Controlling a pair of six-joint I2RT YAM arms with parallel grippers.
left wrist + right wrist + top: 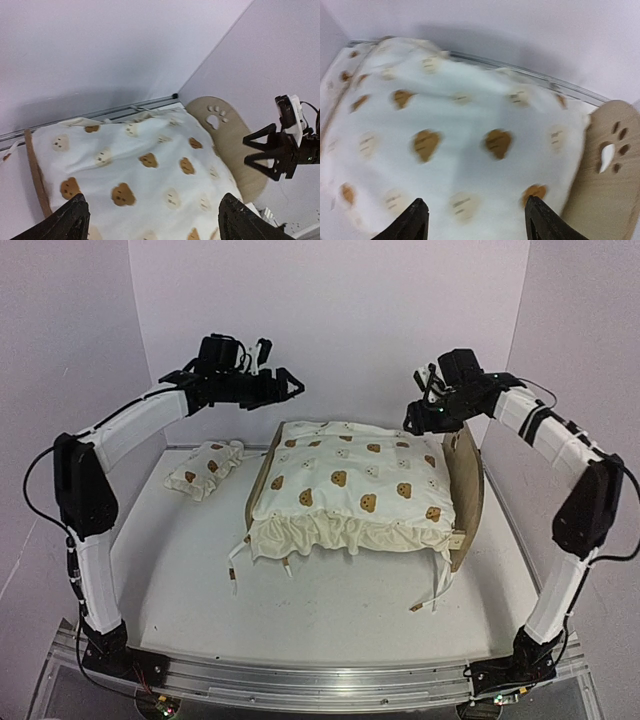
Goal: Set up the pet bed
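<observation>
The plywood pet bed (468, 492) stands mid-table, its paw-cutout board at the right. That board also shows in the left wrist view (227, 135) and the right wrist view (610, 180). The cream bear-print cushion (350, 485) lies on top of it and hides the striped base; its ruffle and ties hang over the near edge. It fills the left wrist view (135, 175) and the right wrist view (455, 145). My left gripper (290, 386) is open and empty above the bed's back left corner. My right gripper (418, 418) is open and empty above the back right corner.
The small bear-print pillow (205, 469) lies on the table to the left of the bed. White walls close in the back and both sides. The table's metal front rail (320, 680) runs along the bottom.
</observation>
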